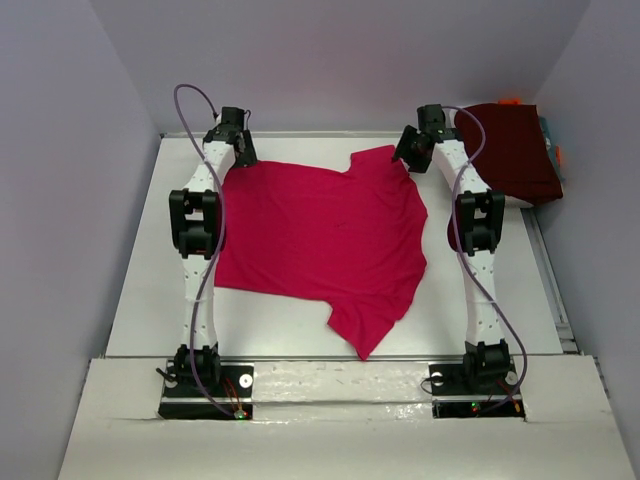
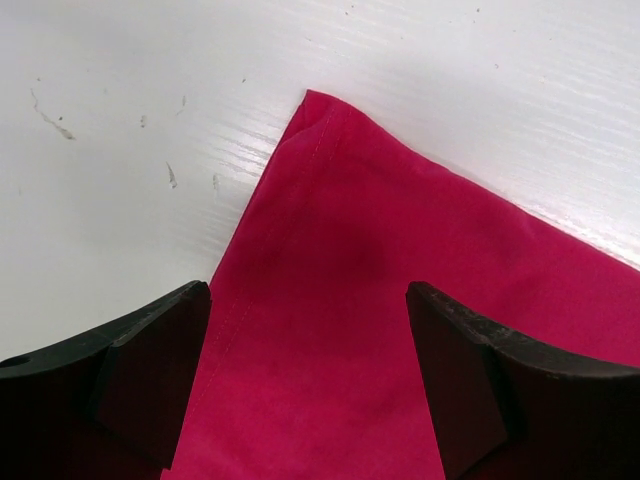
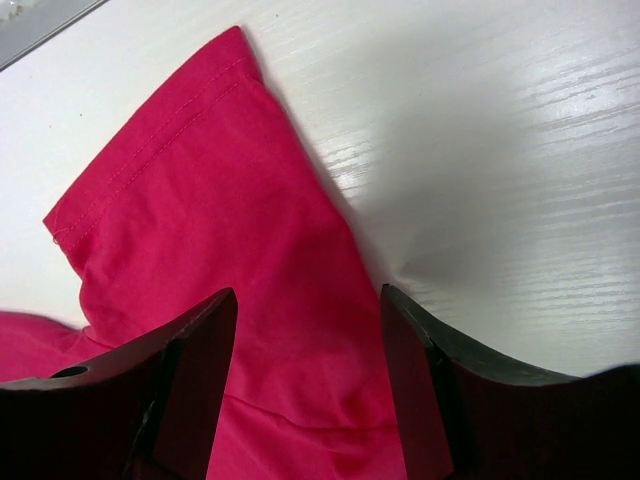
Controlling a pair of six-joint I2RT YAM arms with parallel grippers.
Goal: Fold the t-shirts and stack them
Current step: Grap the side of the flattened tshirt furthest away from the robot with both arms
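Observation:
A crimson-pink t-shirt [image 1: 320,240] lies spread flat on the white table, one sleeve pointing toward the near edge. My left gripper [image 1: 232,135] hovers over its far left corner [image 2: 320,130]. Its jaws [image 2: 308,292] are open, and the cloth lies flat beneath them. At the far right sleeve [image 3: 190,180] is my right gripper [image 1: 412,150], open [image 3: 307,295] with its fingers on either side of the sleeve cloth. A second, dark maroon t-shirt [image 1: 512,150] sits folded at the far right.
The white table [image 1: 140,290] is walled in by grey panels on the left, back and right. A grey rail [image 1: 552,290] runs along its right edge. Small blue and orange items [image 1: 552,140] peek out behind the maroon garment.

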